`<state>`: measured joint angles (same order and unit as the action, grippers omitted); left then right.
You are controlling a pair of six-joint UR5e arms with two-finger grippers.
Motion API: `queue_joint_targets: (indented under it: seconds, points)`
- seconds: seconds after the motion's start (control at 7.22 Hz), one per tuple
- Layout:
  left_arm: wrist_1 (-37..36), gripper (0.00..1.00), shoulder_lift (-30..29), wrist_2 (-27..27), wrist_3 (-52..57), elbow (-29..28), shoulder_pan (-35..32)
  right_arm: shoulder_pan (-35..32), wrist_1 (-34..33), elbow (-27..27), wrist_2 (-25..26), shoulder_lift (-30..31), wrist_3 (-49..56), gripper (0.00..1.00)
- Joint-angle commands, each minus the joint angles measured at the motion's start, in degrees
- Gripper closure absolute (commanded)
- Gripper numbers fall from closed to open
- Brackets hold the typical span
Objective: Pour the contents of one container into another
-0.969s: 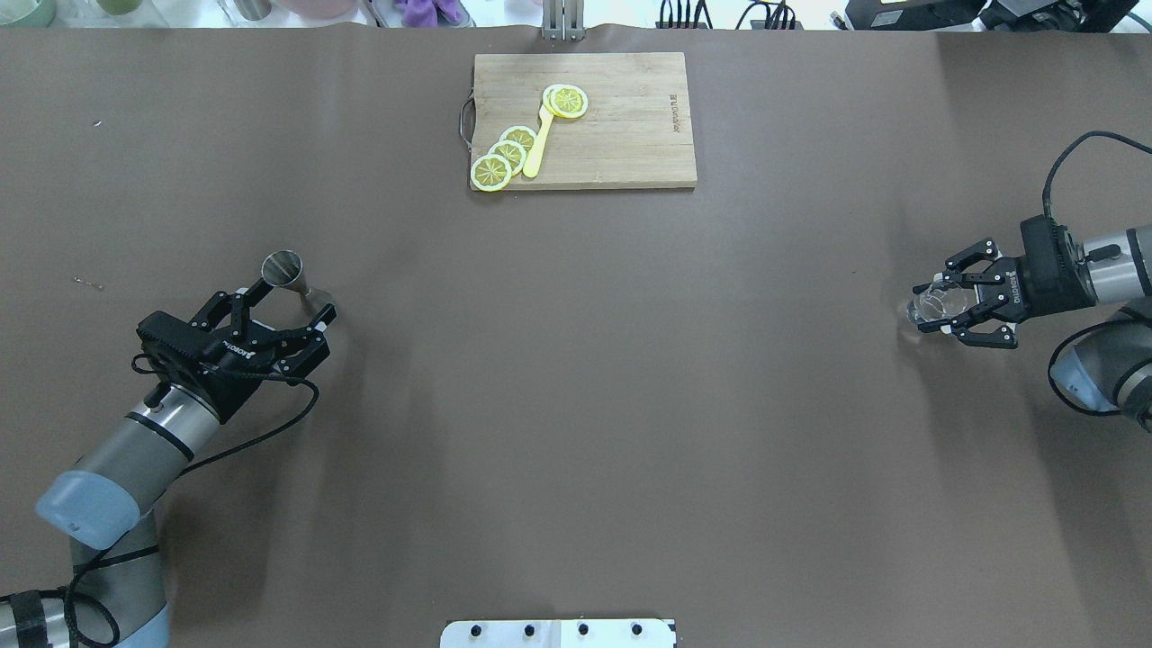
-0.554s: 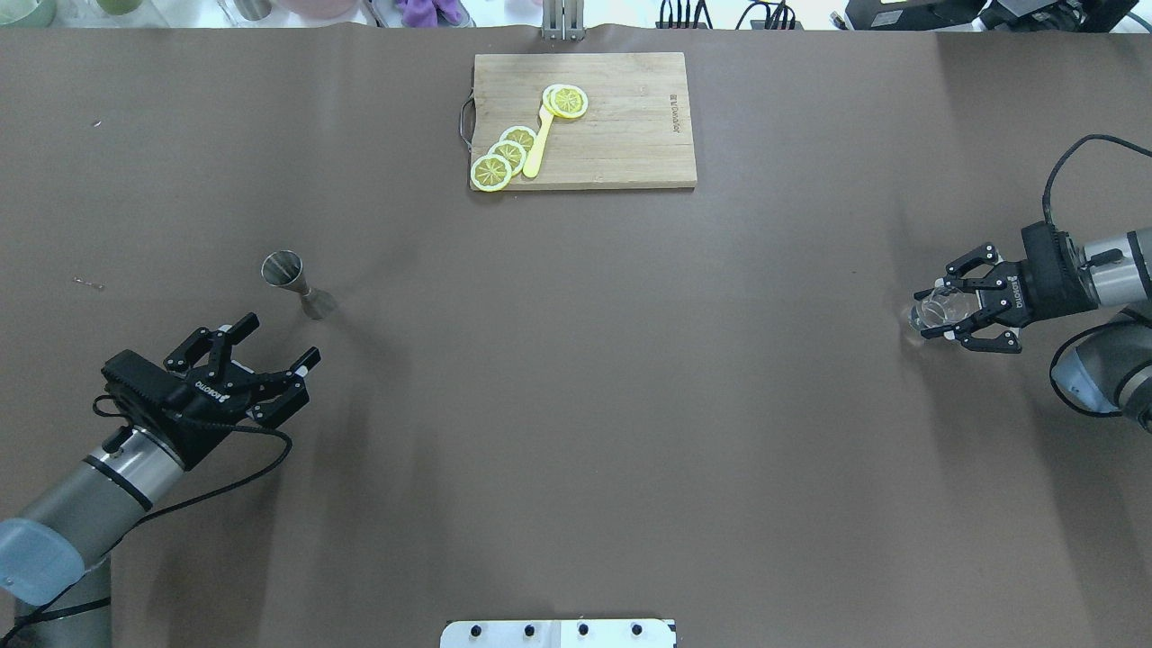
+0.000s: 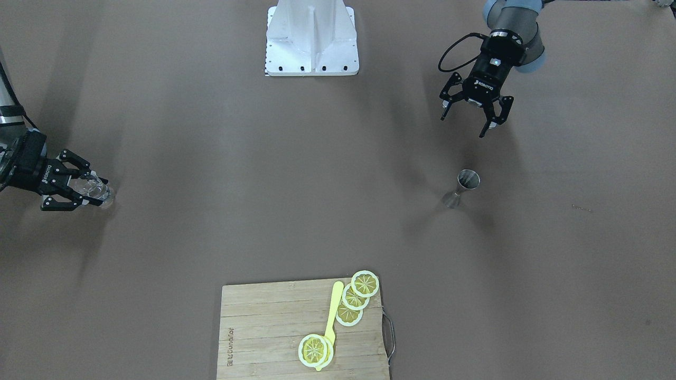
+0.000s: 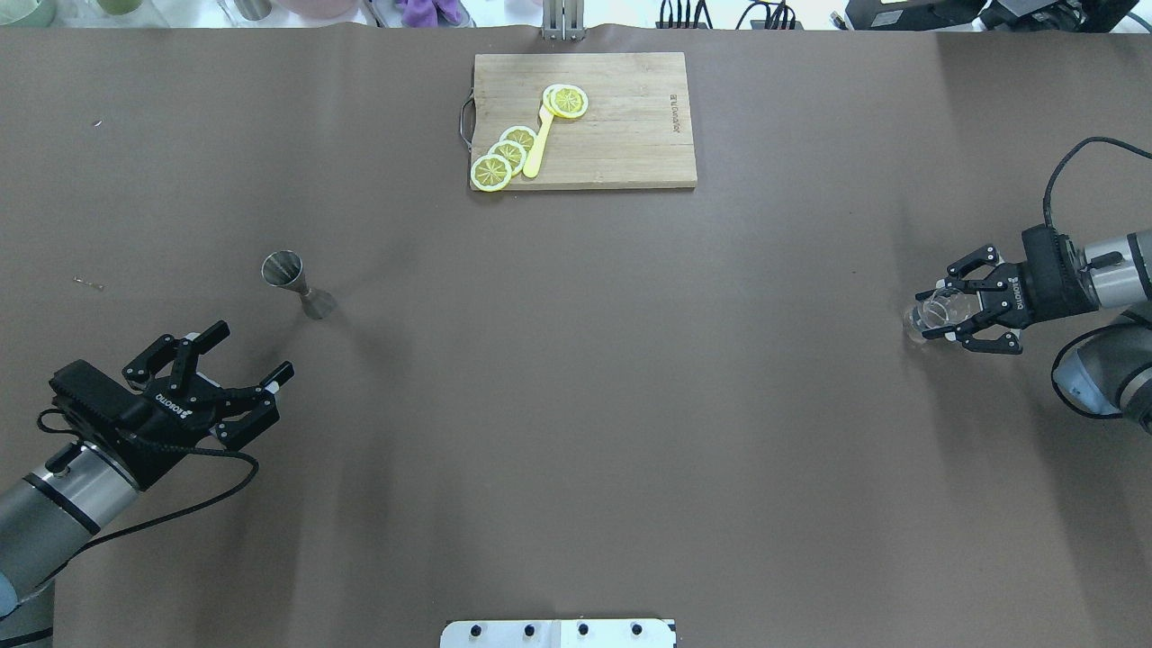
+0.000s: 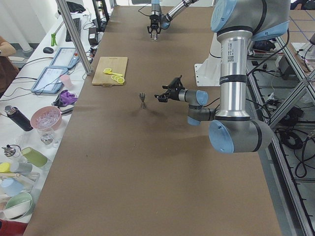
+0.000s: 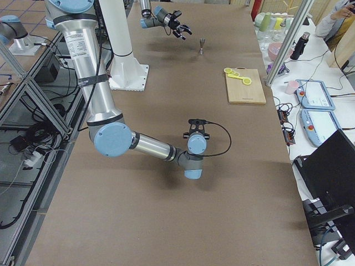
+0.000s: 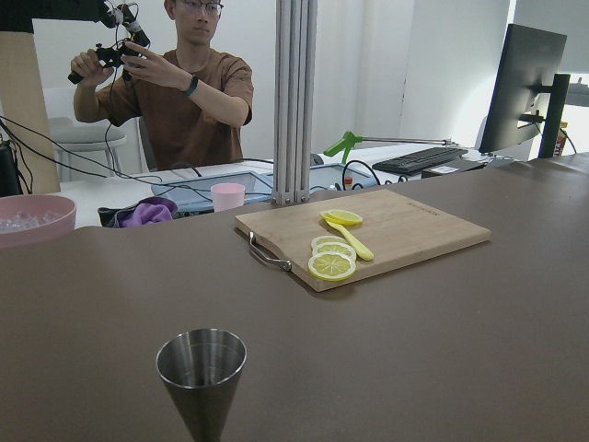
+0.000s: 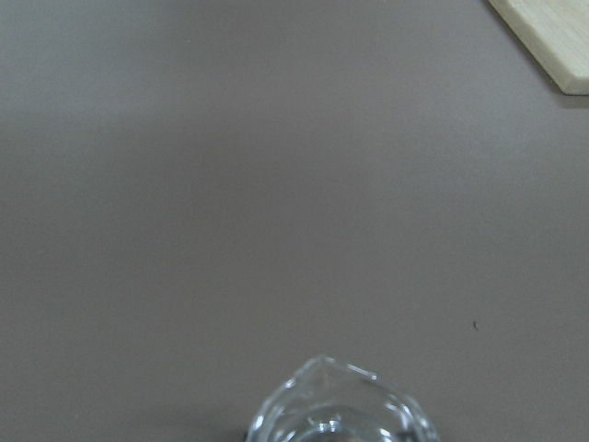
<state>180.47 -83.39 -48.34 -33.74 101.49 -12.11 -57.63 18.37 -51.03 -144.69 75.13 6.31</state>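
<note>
Left end effector (image 4: 254, 349) is held with its fingers spread wide and nothing between them, at about 8 o'clock on the brown table (image 4: 576, 405) as seen from overhead, with the fingers aimed toward 2 o'clock. Well apart from it, at 3 o'clock near the table's edge, the right end effector (image 4: 925, 314) is closed around a small clear glass (image 4: 936, 310), with one finger on each side. The glass rests on the table.

At 1 o'clock from the left end effector, near it but not touched, a stainless-steel hourglass-shaped jigger (image 4: 292, 281) is seen standing upright on the table, its open upper cone facing up.

Farther off, at 12 o'clock on the table, a rectangular wooden cutting board (image 4: 630, 135) is laid flat, with a metal handle (image 4: 465, 117) on its 9 o'clock side. Yellow lemon slices (image 4: 491, 172) are overlapped in a row toward the board's 8 o'clock corner, and a yellow plastic utensil (image 4: 535, 153) is laid just beside them, its far end covered by further slices.

Beyond the table's far edge, a person (image 7: 175, 92) in a brown shirt is seen from the left wrist camera, both hands raised around a dark device.
</note>
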Motion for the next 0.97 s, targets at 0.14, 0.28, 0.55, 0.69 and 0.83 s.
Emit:
queue_joint_targets:
  seconds: [0.14, 0.28, 0.55, 0.69, 0.83]
  points:
    - [-25.0, 0.02, 2.0, -7.2, -0.9, 12.5, -5.9, 0.1, -0.1, 0.6, 0.6, -0.2, 3.0, 1.0]
    - [-29.7, 0.02, 0.1, -13.0, -0.9, 12.7, -9.5, 0.2, -0.1, 1.1, 1.1, -0.4, 3.0, 1.0]
    - [-37.4, 0.02, -6.1, -20.4, -1.0, 12.1, -14.6, 0.2, -0.2, 1.1, 1.8, -0.5, 2.5, 1.0]
    - [-41.2, 0.02, -8.9, -22.2, -1.8, 12.0, -16.1, 0.2, -0.2, 1.0, 1.9, -0.6, 2.3, 1.0]
    - [-46.7, 0.02, -12.3, -27.0, -4.6, 12.1, -18.7, 0.1, -0.1, 1.1, 1.9, -0.9, 1.4, 1.0]
